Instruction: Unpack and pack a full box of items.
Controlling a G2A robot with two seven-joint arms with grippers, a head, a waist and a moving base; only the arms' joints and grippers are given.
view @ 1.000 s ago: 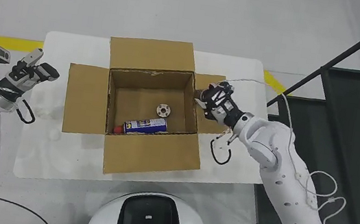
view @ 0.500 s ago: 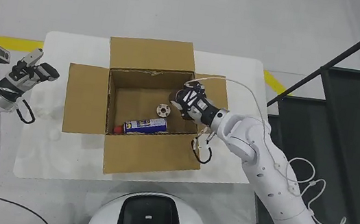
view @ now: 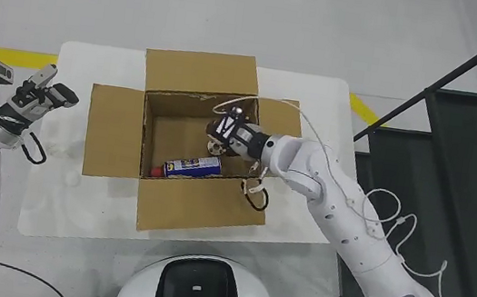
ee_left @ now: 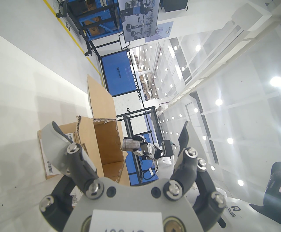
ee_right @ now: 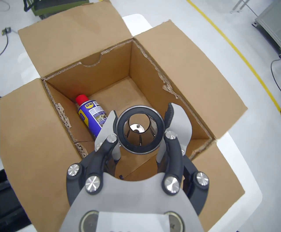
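Your right gripper (view: 225,133) has swung in from above the box's right-hand flap and now hangs over the open mouth of the cardboard box (view: 203,72), toward its right side; your left arm has not shifted at all over the same second. You can see the right fingers clenched on a hollow metal sleeve (view: 220,130) with a black ring at its end, one finger pressed on each side of it. From the right wrist view, the right gripper (ee_right: 141,114) holds the sleeve (ee_right: 140,150) with its bore pointing down into the box (ee_right: 109,70), above the box floor and not resting on it. Through the bore you can make out a small shiny metal disc (ee_right: 135,127) with a hole in it, lying on the box floor. A blue spray can (view: 190,167) with a red cap lies on its side in the box, against the wall nearest the robot; you see the spray can (ee_right: 92,116) just beside the held sleeve in the wrist picture, but lower down. All four flaps are folded outward. Your left gripper (view: 55,86) hovers over the left edge of the white table (view: 85,63), well apart from the box, its fingers spread wide with nothing between them (ee_left: 118,129). From that wrist you can also pick out the sleeve (ee_left: 130,145) above the box rim (ee_left: 105,140)
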